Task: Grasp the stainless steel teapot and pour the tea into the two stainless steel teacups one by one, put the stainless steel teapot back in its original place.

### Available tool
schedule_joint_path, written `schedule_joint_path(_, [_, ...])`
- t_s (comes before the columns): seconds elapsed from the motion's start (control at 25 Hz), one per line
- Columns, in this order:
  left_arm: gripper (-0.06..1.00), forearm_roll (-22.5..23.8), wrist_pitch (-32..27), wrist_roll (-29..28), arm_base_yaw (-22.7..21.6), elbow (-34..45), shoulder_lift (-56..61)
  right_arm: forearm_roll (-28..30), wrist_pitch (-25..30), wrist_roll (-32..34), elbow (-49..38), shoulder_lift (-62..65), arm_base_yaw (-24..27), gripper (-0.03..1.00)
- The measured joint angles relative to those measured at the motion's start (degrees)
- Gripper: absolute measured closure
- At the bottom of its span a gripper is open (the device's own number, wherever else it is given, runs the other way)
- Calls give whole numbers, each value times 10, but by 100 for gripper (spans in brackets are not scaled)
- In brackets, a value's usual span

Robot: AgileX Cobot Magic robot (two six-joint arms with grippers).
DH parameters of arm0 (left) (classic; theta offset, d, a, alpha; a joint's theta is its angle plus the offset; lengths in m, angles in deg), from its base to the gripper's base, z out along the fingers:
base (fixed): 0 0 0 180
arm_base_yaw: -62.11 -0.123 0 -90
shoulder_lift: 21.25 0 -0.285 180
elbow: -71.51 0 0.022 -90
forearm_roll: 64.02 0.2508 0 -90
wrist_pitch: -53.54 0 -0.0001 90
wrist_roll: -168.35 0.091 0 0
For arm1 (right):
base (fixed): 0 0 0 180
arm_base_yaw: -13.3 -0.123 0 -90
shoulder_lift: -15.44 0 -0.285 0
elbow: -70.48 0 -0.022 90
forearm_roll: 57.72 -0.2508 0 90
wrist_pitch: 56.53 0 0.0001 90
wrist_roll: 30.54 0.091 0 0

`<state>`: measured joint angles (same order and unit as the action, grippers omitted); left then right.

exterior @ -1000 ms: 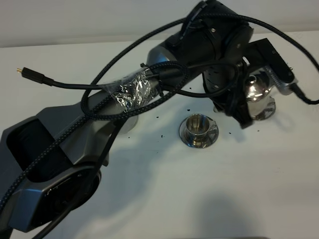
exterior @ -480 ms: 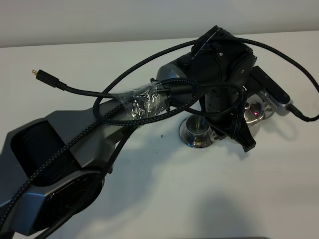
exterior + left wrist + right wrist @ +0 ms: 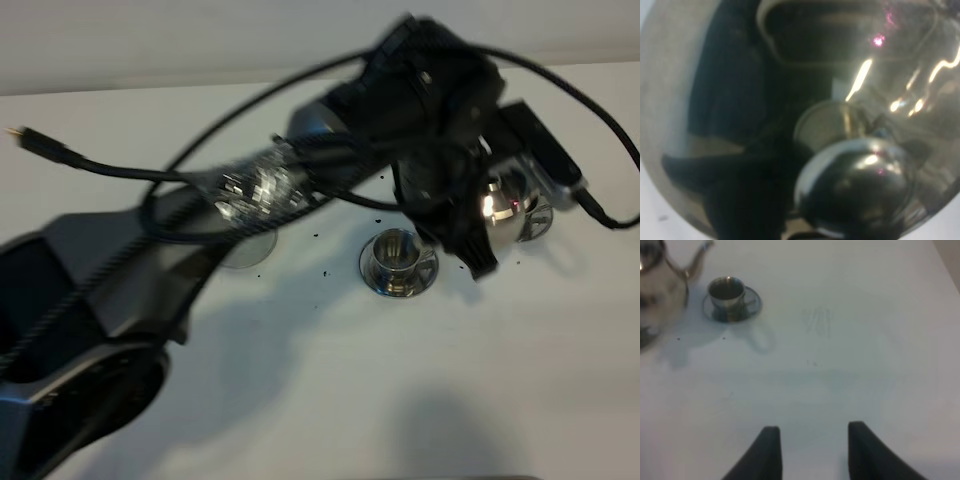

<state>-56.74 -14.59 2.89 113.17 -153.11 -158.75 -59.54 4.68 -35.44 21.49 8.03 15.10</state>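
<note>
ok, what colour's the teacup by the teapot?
Shiny silver teacup; clearest in exterior high view.

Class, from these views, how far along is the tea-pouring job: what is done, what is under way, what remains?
Done: the left gripper is shut on the stainless steel teapot. In hand: the pot is held near the teacup, away from its own saucer. Left: dark specks dot the table, but whether this cup holds tea cannot be told; the second is hidden. The pot must end on its saucer.
</note>
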Motion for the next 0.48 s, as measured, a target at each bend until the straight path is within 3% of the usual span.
schedule_joint_path(0.24, [72,30,-1,84,-47,0,32,0,0,0,0,0,0,66])
schedule_joint_path(0.48, [72,8,-1,156,-102,44,61,0,0,0,0,0,0,66])
